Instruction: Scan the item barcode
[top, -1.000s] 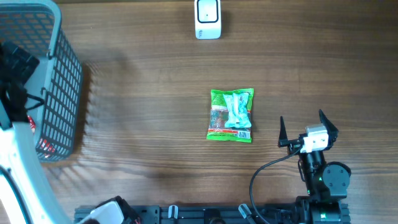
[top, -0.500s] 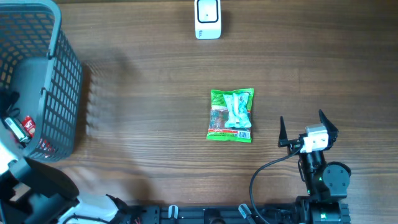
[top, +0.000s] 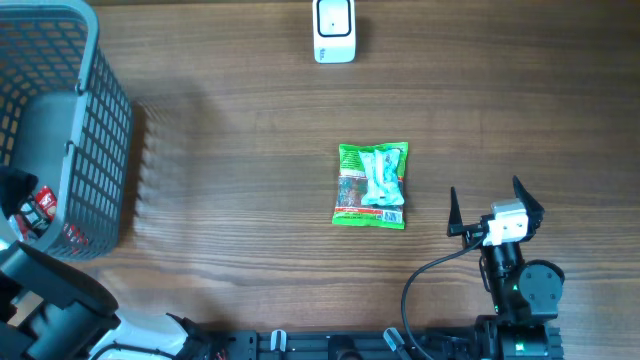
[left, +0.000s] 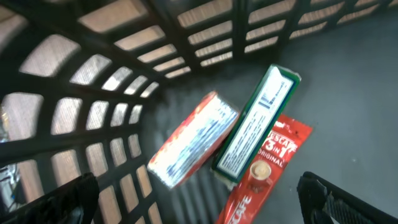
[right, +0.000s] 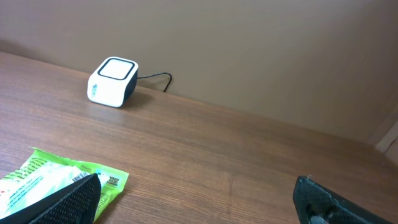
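A green snack packet (top: 370, 187) lies flat mid-table, with a small barcode at its lower right corner. The white scanner (top: 334, 30) stands at the far edge and also shows in the right wrist view (right: 112, 81). My right gripper (top: 490, 205) rests open just right of the packet (right: 56, 183), with nothing between its fingers. My left gripper (left: 199, 211) hangs open inside the grey basket (top: 100, 130). Below it lie a red-and-white box (left: 193, 140), a green-and-white box (left: 255, 127) and a red Nescafe sachet (left: 264, 168). It touches none of them.
The basket's mesh wall (left: 93, 93) stands close on the left of my left gripper. The scanner's cable (right: 155, 79) runs along the back wall. My left arm (top: 50, 300) reaches into the basket from the near left corner.
My left arm has drawn back from the basket's middle toward its near end. The right arm and the green packet have not moved.
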